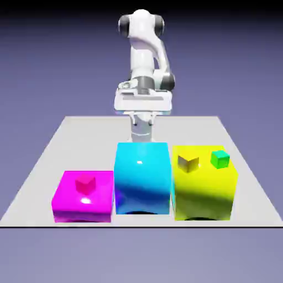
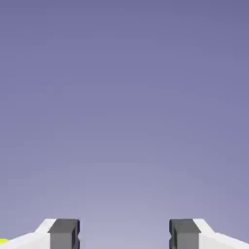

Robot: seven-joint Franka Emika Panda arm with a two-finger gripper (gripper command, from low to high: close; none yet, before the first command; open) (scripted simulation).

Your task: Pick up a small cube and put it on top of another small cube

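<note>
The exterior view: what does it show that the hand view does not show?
Only the exterior view shows the magenta block, the cyan block, the small green cube, the small olive-yellow cube and the small magenta cube.
Only the hand view shows the open gripper up close, with nothing between its fingertips.
Both share the gripper, the blue-violet backdrop and something yellow: a large block in the exterior view, only a sliver at the hand view's bottom left corner.

So there's this pale grey flat rectangular table [image 1: 83,143], and three big glossy blocks sit along its near edge: magenta [image 1: 99,210] by the left corner, cyan-blue [image 1: 142,179] mid-edge, yellow [image 1: 204,193] toward the right corner.
</note>
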